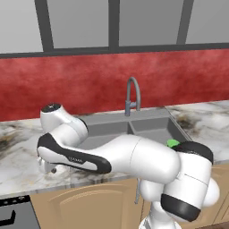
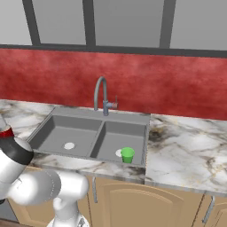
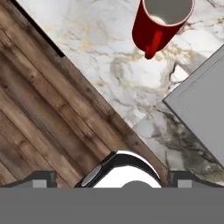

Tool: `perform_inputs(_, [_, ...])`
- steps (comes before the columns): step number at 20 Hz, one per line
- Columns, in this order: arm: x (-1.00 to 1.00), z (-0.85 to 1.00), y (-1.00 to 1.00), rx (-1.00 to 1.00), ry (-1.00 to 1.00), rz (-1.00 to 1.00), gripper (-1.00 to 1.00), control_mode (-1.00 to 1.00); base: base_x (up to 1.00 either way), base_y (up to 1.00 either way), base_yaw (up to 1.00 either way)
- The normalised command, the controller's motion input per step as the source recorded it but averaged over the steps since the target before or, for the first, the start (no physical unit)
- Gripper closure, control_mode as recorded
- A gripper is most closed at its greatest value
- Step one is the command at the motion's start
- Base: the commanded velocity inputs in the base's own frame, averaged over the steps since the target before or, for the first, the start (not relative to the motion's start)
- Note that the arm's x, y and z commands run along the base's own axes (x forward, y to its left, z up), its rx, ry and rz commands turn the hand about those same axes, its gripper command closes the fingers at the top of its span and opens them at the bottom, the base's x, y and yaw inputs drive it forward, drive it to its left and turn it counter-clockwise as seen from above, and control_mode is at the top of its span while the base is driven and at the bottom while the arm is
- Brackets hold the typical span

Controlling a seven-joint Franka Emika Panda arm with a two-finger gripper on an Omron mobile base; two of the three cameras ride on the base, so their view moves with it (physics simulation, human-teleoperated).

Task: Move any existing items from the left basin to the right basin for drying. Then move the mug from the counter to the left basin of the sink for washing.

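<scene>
On the desk (image 3: 109,48) left of the sink (image 2: 91,133), I'm hovering above the mug (image 3: 159,24), which stands upright near the sink's corner but apart from it. My end effector (image 3: 111,177) has its two tips spread wide with nothing between them, so it's released and empty.

Left basin (image 2: 62,133) looks bare apart from its drain; the green cup (image 2: 127,154) already sits in the right basin (image 2: 117,139), so I judge the first half done.

Risks: the mug sits off toward the top of the hand view, not between the tips, so descending now would miss it or clip the rim and tip it. The desk edge is close, so a shove could send it to the wood floor (image 3: 35,118).

Mug: red, glossy, cylindrical, pale inside, handle facing my camera.
</scene>
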Motion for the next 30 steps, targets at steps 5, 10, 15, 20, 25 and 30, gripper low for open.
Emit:
perform_inputs(5, [0.04, -0.21, 0.38, 0.0, -0.01, -0.28, -1.0, -1.0, 0.0, 0.0, 0.0])
perform_inputs(10, [0.18, -0.19, 0.15, 0.0, 0.0, -0.24, -1.0, -1.0, 0.0, 0.0, 0.0])
perform_inputs(15, [0.26, -0.14, 0.0, 0.0, -0.05, -0.15, -1.0, -1.0, 0.0, 0.0, 0.0])
perform_inputs(20, [0.18, 0.0, -0.01, 0.0, -0.09, -0.05, -1.0, -1.0, 0.0, 0.0, 0.0])
perform_inputs(25, [0.28, -0.15, 0.0, 0.0, -0.03, 0.0, -1.0, -1.0, 0.0, 0.0, 0.0])
perform_inputs(30, [0.32, -0.24, 0.0, 0.0, -0.01, 0.0, -1.0, -1.0, 0.0, 0.0, 0.0])
